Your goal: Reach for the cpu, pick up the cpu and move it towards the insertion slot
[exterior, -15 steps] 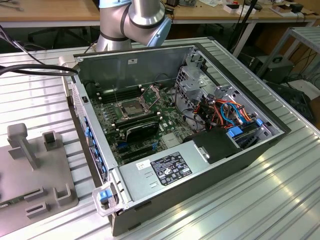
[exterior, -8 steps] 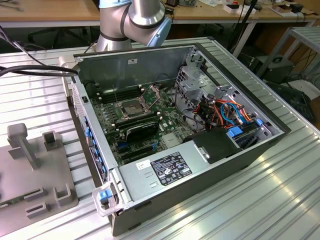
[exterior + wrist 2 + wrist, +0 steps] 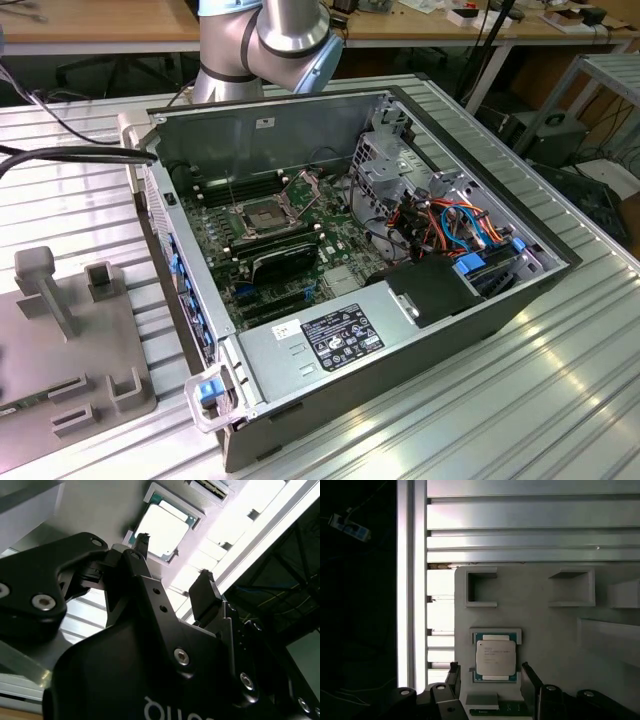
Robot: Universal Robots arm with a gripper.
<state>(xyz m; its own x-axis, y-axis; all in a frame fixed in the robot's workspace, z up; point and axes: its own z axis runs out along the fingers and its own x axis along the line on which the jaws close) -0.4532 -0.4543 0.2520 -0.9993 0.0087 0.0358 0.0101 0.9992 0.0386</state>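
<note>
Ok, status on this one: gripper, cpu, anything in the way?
Gripper open, lined up on the cpu, holding nothing. Cpu lying flat in its grey holder, not yet lifted. Nothing between gripper and cpu.

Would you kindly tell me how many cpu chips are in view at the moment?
1. The cpu sits in its recess on the grey fixture plate, in both wrist views, ahead of the open fingers. Others could be hidden inside the case.

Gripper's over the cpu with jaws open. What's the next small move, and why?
Probably lower straight down. In the first wrist view the gripper hangs open over the cpu, which lies flat in its grey holder, with one jaw off each side. The second wrist view suggests a gap above the chip, so closing now would likely miss.
</note>
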